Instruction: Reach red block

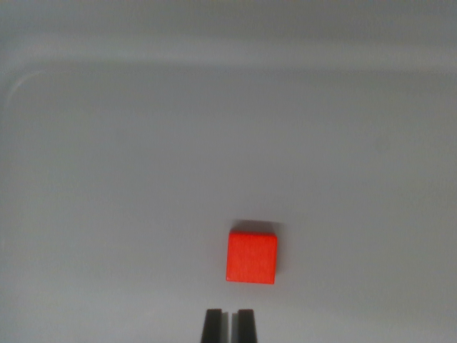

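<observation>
The reach is not yet in its closing stretch, by my judgement: the red block (251,256) lies on the pale worktop (143,164) just above the tool (228,321) in the wrist view, a little toward that view's right, and the two do not touch.

The tool shows only as two dark fingertips at the bottom edge, drawn nearly together with a thin slit between them, and nothing is held there.

The next move probably calls for a long descent toward the block, with a slight shift to the wrist view's right so the fingertips line up with it.

The block looks like a small cube, matte, bright orange-red, with crisp square edges and a thin shadow along its far side. The worktop around it is smooth, plain grey-white, with a faint rounded ridge or rim well beyond the block.
</observation>
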You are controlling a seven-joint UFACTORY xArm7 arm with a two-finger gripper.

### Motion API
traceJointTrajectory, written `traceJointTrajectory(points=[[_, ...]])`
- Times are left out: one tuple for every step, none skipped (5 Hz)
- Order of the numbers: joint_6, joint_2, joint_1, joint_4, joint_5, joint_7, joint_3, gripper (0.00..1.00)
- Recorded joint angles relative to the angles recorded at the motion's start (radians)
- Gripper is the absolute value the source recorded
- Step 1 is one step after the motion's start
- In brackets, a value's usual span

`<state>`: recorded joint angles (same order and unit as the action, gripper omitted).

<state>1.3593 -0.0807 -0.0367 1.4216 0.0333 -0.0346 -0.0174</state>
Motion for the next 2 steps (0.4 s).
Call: traceJointTrajectory(points=[[0.0,0.0,0.0,0.0,0.0,0.0,0.0,0.0],[-0.044,-0.012,0.0009,-0.032,0.001,0.0,-0.001,0.0]])
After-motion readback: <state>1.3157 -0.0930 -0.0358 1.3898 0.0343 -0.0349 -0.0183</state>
